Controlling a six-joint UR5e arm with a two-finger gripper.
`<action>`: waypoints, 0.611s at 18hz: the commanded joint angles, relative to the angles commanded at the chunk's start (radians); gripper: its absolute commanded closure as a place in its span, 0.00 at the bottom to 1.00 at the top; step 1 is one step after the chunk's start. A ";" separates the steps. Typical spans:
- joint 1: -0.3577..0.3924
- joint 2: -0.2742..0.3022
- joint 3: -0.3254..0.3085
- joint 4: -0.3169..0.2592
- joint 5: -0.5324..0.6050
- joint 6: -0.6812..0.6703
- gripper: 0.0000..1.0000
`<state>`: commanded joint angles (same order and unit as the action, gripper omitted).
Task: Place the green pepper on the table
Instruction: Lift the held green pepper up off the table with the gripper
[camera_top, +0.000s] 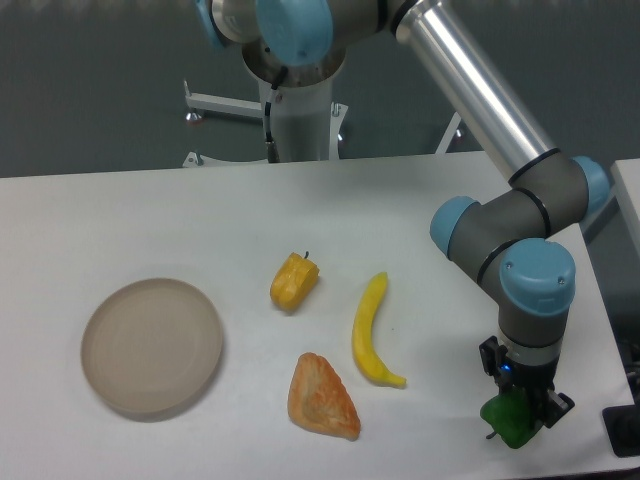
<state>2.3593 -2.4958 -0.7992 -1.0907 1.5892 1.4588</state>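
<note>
White table, lower right of the frame: the gripper clasps the green pepper near the table's edge; released carelessly there, the rounded pepper may roll off.

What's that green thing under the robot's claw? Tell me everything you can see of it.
It is the green pepper, a small, glossy, bright-green toy that looks like plastic. The claw covers its top, so only its lumpy lower part shows. It is at the near right of the white table, away from the other foods. Whether it rests on the tabletop is unclear.
</note>
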 joint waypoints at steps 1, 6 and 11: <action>0.000 0.002 -0.005 0.000 0.000 0.002 0.67; 0.000 0.031 -0.043 -0.008 -0.011 0.008 0.67; 0.002 0.096 -0.124 -0.008 -0.014 0.008 0.67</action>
<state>2.3608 -2.3993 -0.9232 -1.0983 1.5754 1.4665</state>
